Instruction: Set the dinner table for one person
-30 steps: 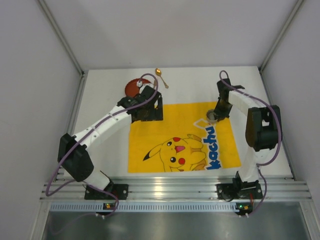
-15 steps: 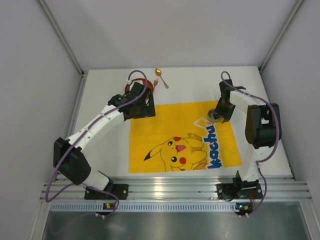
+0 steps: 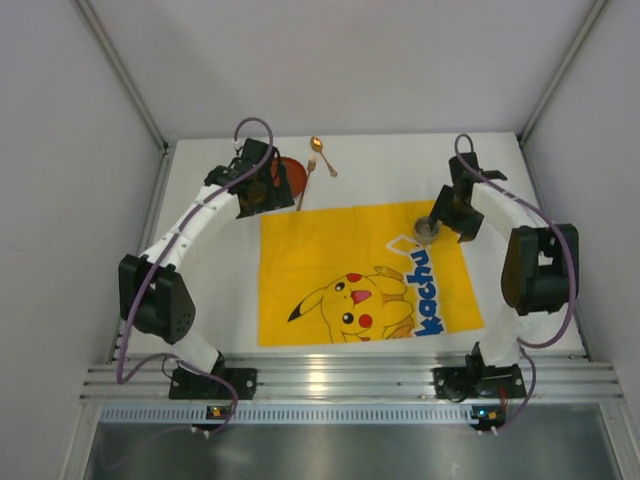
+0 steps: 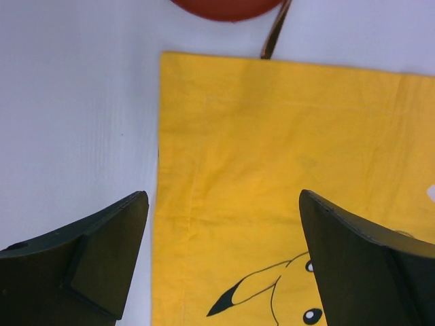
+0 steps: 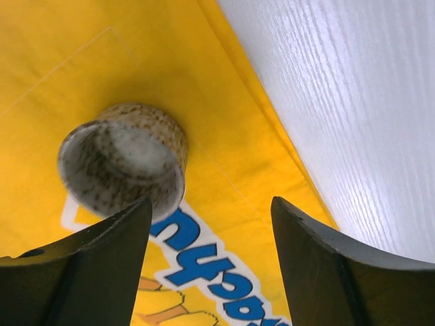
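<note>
Our left gripper [image 4: 221, 202] hangs with jaws spread wide above the far-left corner of the yellow mat [image 3: 330, 250]. The right gripper [image 5: 211, 206], still opening, grips nothing. A speckled cup [image 5: 126, 166] stands upright on the mat's far-right corner, just beyond its fingers. We see the dinner table [image 3: 400, 165] spanning beneath both arms, with a red plate [image 3: 288, 172] and gold spoon [image 3: 316, 144] near its far edge.
</note>
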Motion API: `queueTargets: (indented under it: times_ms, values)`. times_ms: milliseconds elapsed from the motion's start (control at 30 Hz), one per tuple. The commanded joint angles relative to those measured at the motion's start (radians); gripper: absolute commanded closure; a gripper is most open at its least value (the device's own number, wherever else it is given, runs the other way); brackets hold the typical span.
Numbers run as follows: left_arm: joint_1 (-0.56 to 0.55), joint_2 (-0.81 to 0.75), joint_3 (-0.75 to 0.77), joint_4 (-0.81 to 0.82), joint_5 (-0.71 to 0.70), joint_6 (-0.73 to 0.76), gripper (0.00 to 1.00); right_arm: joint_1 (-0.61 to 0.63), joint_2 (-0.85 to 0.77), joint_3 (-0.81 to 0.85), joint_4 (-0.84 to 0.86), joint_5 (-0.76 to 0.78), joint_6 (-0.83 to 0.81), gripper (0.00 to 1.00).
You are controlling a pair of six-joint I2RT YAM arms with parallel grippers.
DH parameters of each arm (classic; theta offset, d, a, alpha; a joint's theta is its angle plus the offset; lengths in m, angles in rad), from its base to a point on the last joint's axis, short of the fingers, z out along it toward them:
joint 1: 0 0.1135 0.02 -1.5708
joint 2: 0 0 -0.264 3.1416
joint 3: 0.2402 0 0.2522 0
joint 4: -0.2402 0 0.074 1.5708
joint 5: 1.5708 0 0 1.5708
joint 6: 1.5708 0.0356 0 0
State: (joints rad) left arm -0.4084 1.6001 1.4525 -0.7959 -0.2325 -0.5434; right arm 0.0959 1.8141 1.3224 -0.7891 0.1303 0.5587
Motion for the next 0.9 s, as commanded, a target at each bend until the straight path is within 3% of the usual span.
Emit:
queueTargets:
  times_ms: [0, 333, 700, 867]
  values:
    - [0.072, 0.075, 0.097, 0.075, 0.056, 0.023, 0.03, -0.010, -0.163, 0.047, -0.064, 0.017, -0.010, 0.28]
    - [0.236, 0.388, 0.328, 0.132, 0.116, -0.001, 0.05, -0.008, -0.440, -0.081, -0.128, -0.092, -0.023, 0.07]
    - [0.310, 0.635, 0.450, 0.224, 0.191, -0.016, 0.08, -0.009, -0.535, -0.229, -0.142, -0.098, -0.026, 0.06]
    - [0.324, 0.689, 0.457, 0.265, 0.199, -0.024, 0.23, -0.009, -0.521, -0.207, -0.153, -0.083, -0.025, 0.07]
